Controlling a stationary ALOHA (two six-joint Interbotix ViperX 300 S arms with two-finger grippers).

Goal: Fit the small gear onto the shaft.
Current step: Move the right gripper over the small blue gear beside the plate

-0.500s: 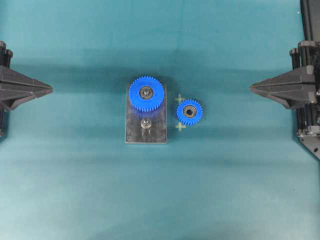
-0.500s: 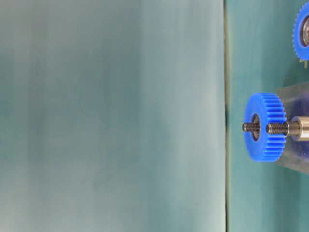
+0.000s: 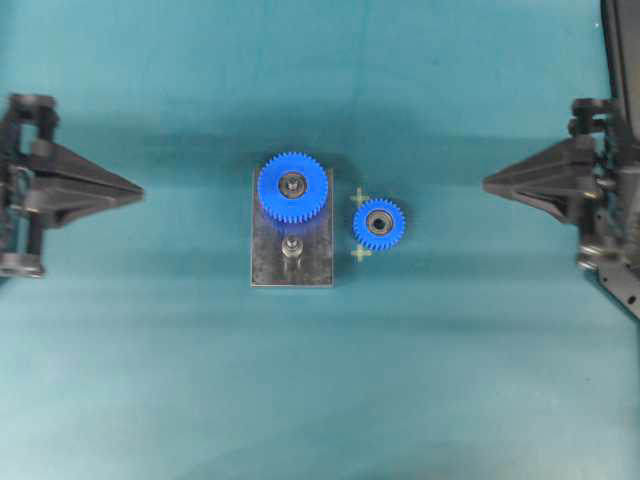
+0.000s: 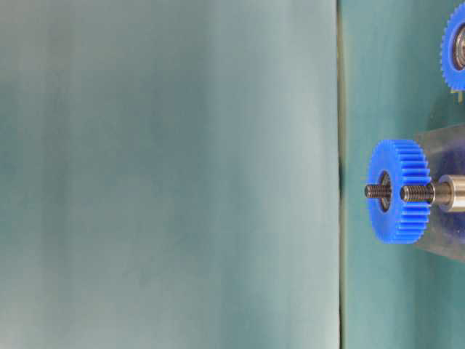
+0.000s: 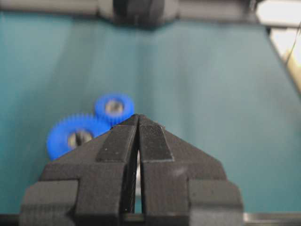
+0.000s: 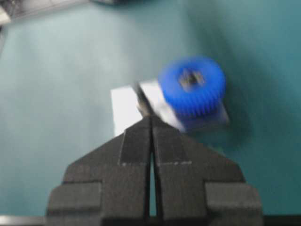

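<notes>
Lying flat: small gear [image 3: 379, 224] rests on the teal table [image 3: 320, 400], free of both grippers.
Small gear position: just beside the plate [image 3: 270, 270], at its 3 o'clock edge, between two pale cross marks [image 3: 361, 253] at the gear's 10 and 7 o'clock.
Small gear vs right gripper [image 3: 490, 184]: gear sits well apart at the gripper tip's 8 o'clock in the overhead view.
Small gear vs left gripper [image 3: 137, 191]: gear sits well apart at about 3 o'clock of the tip, beyond the plate.
Left gripper state: jaws pressed together with only a hairline seam, nothing between them; confirmed in the left wrist view [image 5: 138, 117].
Right gripper state: jaws fully closed, nothing held; confirmed in the right wrist view [image 6: 150, 118].
Shaft [image 3: 291, 246]: upright on the plate, bare, no gear on it; in the table-level view [image 4: 425, 193] its threaded tip shows clear.
Shaft vs small gear: shaft is at the gear's 8 o'clock, near but not touching.
Large gear [image 3: 292, 186]: seated at the plate's 12 o'clock end, overhanging the top edge, at the shaft's 12 o'clock.
Plate contents: large gear and shaft only.
Left wrist view: both gears [image 5: 114, 106] appear blurred beyond the closed tips, the small one at about 10 o'clock, the large one at about 8 to 9 o'clock.
Right wrist view: large gear [image 6: 192, 89] blurred at 1 o'clock of the tips; the small gear cannot be made out.
</notes>
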